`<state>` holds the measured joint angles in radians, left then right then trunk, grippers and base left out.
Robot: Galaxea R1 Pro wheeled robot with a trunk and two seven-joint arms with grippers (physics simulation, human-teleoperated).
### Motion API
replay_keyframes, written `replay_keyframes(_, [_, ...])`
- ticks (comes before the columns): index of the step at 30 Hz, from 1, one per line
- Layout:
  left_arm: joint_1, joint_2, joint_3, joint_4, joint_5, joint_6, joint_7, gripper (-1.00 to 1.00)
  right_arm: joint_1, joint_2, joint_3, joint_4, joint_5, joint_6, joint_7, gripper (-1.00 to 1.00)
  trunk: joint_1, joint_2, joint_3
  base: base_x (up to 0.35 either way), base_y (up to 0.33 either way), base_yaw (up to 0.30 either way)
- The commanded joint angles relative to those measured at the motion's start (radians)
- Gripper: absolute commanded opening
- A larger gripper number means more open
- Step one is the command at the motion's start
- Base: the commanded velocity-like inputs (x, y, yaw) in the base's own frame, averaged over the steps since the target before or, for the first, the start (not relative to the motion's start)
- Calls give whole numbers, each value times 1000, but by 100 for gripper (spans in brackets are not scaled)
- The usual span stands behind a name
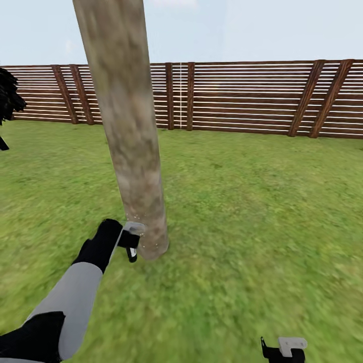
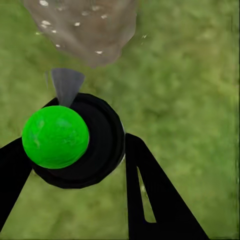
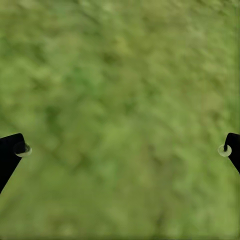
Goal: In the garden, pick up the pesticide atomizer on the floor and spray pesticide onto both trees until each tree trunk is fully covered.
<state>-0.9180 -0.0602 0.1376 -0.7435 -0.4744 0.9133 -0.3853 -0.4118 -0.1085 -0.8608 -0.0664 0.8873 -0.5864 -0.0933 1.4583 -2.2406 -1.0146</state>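
A thick pale grey-brown tree trunk (image 1: 131, 136) rises from the lawn just ahead. My left gripper (image 1: 130, 243) is low beside its base, shut on the pesticide atomizer (image 1: 132, 253). In the left wrist view the atomizer (image 2: 95, 145) is a round black body with a bright green ball on it, held between the two black fingers (image 2: 150, 190) of my left gripper (image 2: 75, 142). Its grey nozzle points at the tree trunk (image 2: 85, 30). Whitish specks of pesticide (image 2: 50, 22) dot the bark, and pesticide (image 1: 147, 246) also shows at the trunk's foot. My right gripper (image 1: 285, 350) hangs open over grass, the gripper (image 3: 122, 147) empty.
A brown slatted fence (image 1: 252, 96) closes the lawn at the back. A black conifer (image 1: 7, 98) stands at the far left edge. Grass (image 1: 262, 212) spreads wide to the right of the trunk.
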Motion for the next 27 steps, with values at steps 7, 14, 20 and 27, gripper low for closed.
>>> replay_keyframes(7, [-11,24,-14,-76,-22,58,-111,-100,-1,0,-3,2,12,-3,-8,100,0,0,-1,-152,0,0])
replay_keyframes(14, [-129,31,-16,-109,-24,107,-115,-100,-1,1,1,2,16,-3,-6,100,0,0,-1,-83,0,0])
replay_keyframes(20, [-122,114,-26,-95,-25,101,-115,-100,-1,0,2,2,16,-3,-5,100,0,0,-1,-1,0,0])
replay_keyframes(27, [-119,111,-22,-94,-22,102,-114,-100,-1,1,2,2,18,-3,-3,100,0,0,-1,0,-117,0])
